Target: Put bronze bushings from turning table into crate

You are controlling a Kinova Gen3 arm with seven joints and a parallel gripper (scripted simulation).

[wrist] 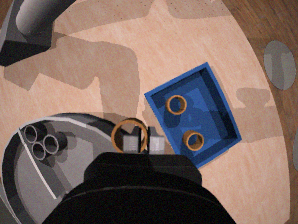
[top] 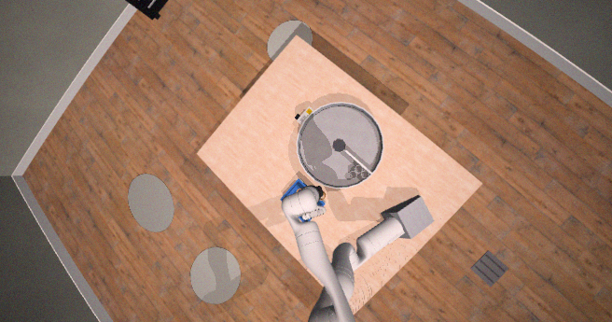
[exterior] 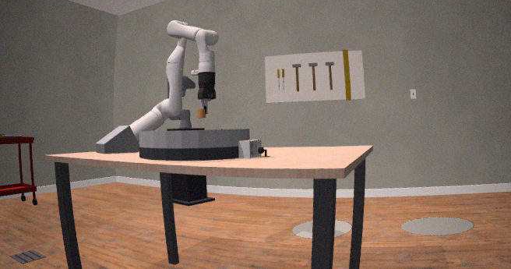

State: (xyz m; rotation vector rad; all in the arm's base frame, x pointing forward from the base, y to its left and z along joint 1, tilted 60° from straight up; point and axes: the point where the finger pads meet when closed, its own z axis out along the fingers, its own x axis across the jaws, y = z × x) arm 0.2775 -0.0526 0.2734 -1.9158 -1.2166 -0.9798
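Pale table (top: 243,140) (exterior: 304,160) (wrist: 112,32) beneath us, we carry a bronze bushing (top: 323,195) (exterior: 201,114) (wrist: 114,136) clenched by its wall in the gripper (top: 320,190) (exterior: 205,109) (wrist: 144,135), and should next shift toward the wrist view's two o'clock, lower into free crate (top: 291,189) (wrist: 175,79) space, then release beside the two already inside.

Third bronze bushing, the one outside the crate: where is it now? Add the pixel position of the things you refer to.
In the wrist view, the bronze bushing (exterior: 201,114) (wrist: 115,142) is gripped by its wall, left of the blue crate (wrist: 229,116).
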